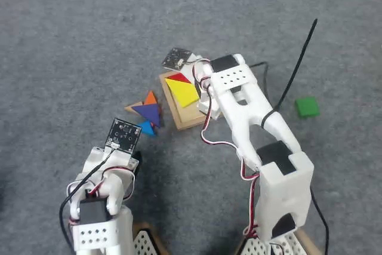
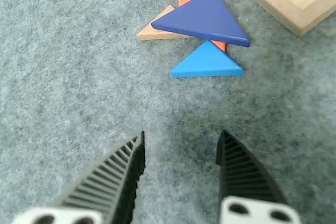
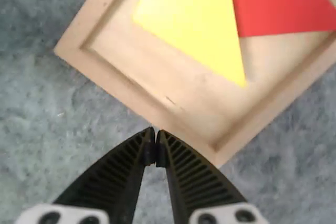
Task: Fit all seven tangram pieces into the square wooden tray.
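Observation:
The square wooden tray point(image 1: 186, 119) lies at mid-table with a yellow triangle point(image 1: 182, 91) and a red triangle point(image 1: 178, 78) inside it. Left of the tray is a small pile: a dark blue triangle point(image 1: 148, 111) resting on an orange triangle point(image 1: 150, 97) and a tan piece point(image 1: 132, 107), with a light blue triangle point(image 1: 146, 128) beside them. A green square point(image 1: 307, 107) sits alone at the right. My left gripper point(image 2: 181, 150) is open above bare carpet, short of the light blue triangle point(image 2: 207, 62). My right gripper point(image 3: 156, 150) is shut and empty, just outside the tray's rim point(image 3: 100, 72).
Grey carpet covers the table, with open room on the far left, along the back and around the green square. The right arm's white body reaches over the tray's right side and hides part of it. Both arm bases stand at the front edge.

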You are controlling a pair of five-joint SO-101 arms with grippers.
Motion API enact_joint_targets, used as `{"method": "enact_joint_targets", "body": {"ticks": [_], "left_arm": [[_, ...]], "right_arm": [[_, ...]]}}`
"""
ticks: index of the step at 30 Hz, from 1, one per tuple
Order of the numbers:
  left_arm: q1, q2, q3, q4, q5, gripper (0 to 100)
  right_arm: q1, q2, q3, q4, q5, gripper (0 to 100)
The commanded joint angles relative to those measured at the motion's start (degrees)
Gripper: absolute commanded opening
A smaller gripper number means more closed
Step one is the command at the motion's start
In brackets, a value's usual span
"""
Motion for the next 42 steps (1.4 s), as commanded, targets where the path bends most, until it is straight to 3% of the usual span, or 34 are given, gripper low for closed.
{"method": "enact_joint_targets", "body": {"ticks": [1,16,24,34,38,42], "left_arm": [[-0.4,-0.9,-0.5,0.5,-0.8,21],[-0.4,-0.9,-0.5,0.5,-0.8,21],[-0.4,-0.9,-0.5,0.5,-0.8,21],[-0.4,-0.9,-0.5,0.5,-0.8,21],[-0.4,-0.9,-0.5,0.5,-0.8,21],[-0.4,-0.9,-0.5,0.5,-0.8,21]], "right_arm": [[0.2,4.1,-8.3,0.2,1.7,0.9],[4.3,30.2,-49.1,13.5,1.7,0.9],[4.4,40.0,-63.2,13.8,-1.8,0.9],[4.9,41.4,-72.7,12.3,-5.9,1.1],[4.2,40.5,-73.5,9.7,-12.7,1.2],[-1.3,39.1,-78.6,12.6,-15.1,1.3]]}}
